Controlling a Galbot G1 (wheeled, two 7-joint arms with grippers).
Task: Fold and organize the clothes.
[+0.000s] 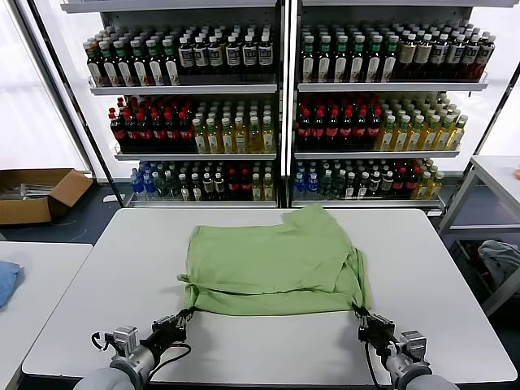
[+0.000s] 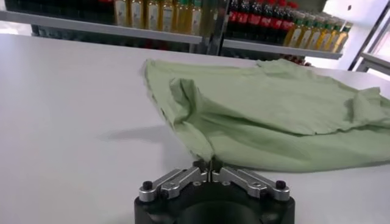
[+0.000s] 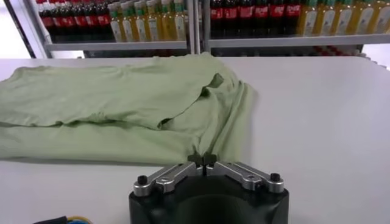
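A light green shirt lies folded in layers in the middle of the white table. My left gripper is shut on the shirt's near left corner; the left wrist view shows the fabric pinched between its closed jaws. My right gripper is shut on the near right corner; the right wrist view shows the fabric running into its closed jaws. Collar, buttons and chest print are hidden.
Shelves of bottles stand behind the table. A cardboard box sits on the floor at the far left. A blue cloth lies on a side table at left. A grey-blue bundle is at right.
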